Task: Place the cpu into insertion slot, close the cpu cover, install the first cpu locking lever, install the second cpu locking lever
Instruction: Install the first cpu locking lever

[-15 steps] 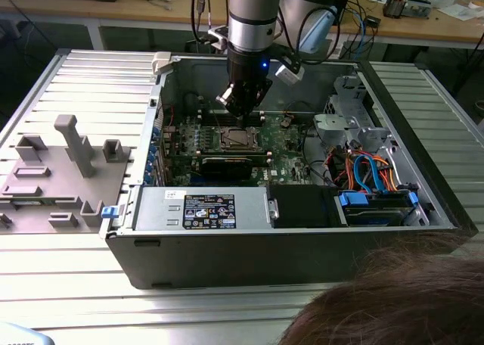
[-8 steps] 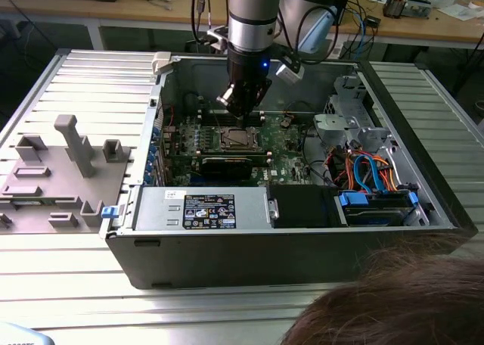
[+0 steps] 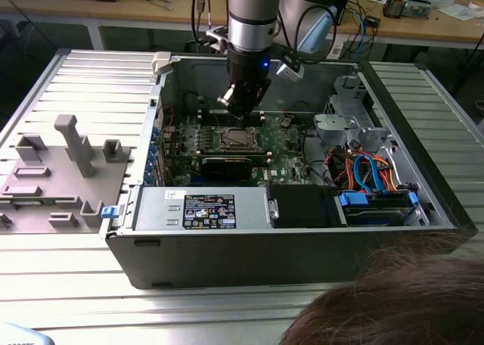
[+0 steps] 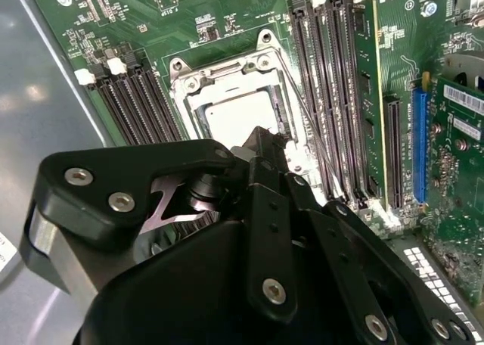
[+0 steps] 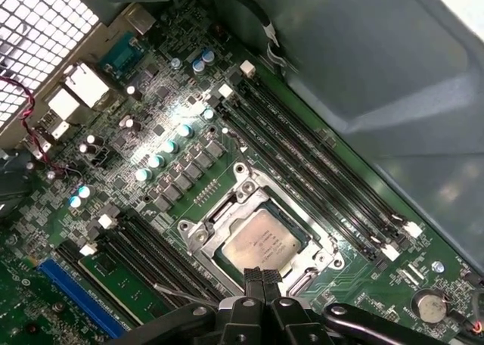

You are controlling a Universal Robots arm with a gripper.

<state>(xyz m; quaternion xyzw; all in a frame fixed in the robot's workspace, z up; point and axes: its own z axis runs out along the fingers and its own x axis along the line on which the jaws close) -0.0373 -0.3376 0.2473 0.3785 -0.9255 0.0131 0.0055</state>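
Note:
The cpu (image 5: pixel 261 243) lies flat in the socket on the green motherboard, its silvery-tan top showing through the window of the cpu cover (image 5: pixel 227 218). The cover is down around it. In the exterior view the cpu (image 3: pixel 240 138) sits mid-board inside the open computer case. My gripper (image 3: pixel 243 112) hangs just above the socket's far edge. Its black fingers (image 5: pixel 257 275) are shut together at the cover's rim, with nothing seen between them. In the second wrist view the gripper (image 4: pixel 265 139) covers part of the cpu (image 4: pixel 234 118). A thin wire locking lever (image 4: pixel 314 144) runs along the socket's side.
Black memory slots (image 5: pixel 318 171) flank the socket on both sides. A graphics card (image 3: pixel 223 163) lies in front of the socket, then the power supply (image 3: pixel 204 207). Cables and drive bays (image 3: pixel 370 175) fill the exterior view's right. A person's hair (image 3: pixel 393 299) is at the bottom right.

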